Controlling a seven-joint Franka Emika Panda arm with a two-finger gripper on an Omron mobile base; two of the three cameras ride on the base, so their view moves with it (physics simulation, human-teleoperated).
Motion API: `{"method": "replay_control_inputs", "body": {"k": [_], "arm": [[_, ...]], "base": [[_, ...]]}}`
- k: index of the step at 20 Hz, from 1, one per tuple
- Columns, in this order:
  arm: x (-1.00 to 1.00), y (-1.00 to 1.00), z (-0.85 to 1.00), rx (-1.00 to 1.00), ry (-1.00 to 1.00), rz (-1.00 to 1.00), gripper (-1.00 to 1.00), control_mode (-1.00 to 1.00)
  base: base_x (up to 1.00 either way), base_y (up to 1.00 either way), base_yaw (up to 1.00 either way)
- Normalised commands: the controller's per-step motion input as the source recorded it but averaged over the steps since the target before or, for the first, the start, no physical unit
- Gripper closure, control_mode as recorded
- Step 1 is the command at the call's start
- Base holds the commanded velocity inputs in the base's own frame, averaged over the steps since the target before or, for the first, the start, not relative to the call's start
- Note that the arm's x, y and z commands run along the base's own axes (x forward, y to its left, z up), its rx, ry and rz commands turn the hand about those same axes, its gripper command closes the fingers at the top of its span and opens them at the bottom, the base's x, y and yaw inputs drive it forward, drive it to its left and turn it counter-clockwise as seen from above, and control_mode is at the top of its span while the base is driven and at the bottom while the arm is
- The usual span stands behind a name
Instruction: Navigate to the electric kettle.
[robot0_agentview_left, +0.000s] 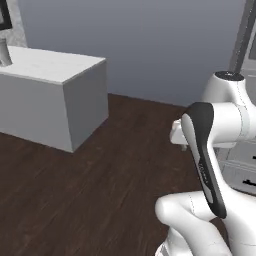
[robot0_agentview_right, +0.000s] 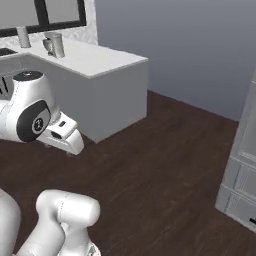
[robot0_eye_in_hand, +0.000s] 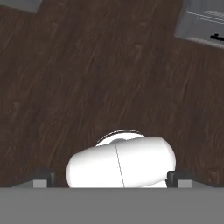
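Your pincer (robot0_eye_in_hand: 109, 183) hangs over the dark wooden floor (robot0_eye_in_hand: 87, 65), folded close to the arm, which suits driving. The two dark tips (robot0_eye_in_hand: 174, 177) stand well apart at the bottom corners of the hand view and hold nothing.

Further out stands the white block-shaped worktop (robot0_agentview_right: 100, 62) before the grey-blue wall (robot0_agentview_left: 160, 40). On it, near the black-framed window (robot0_agentview_right: 42, 12), you see a small grey jug with a side handle (robot0_agentview_right: 54, 45); I judge this is the electric kettle, though it is too small to be sure. The base is well apart from it. The grey drawer cabinet (robot0_agentview_right: 240, 185) stands on the other side.
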Motion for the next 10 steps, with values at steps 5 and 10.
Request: {"method": "replay_control_inputs", "body": {"k": [5,10], "arm": [[0.00,0.00,0.00,0.00,0.00,0.00,-1.00,1.00],[0.00,0.00,0.00,0.00,0.00,0.00,-1.00,1.00]], "base": [[-0.21,0.00,1.00],[-0.01,0.00,0.98]]}}
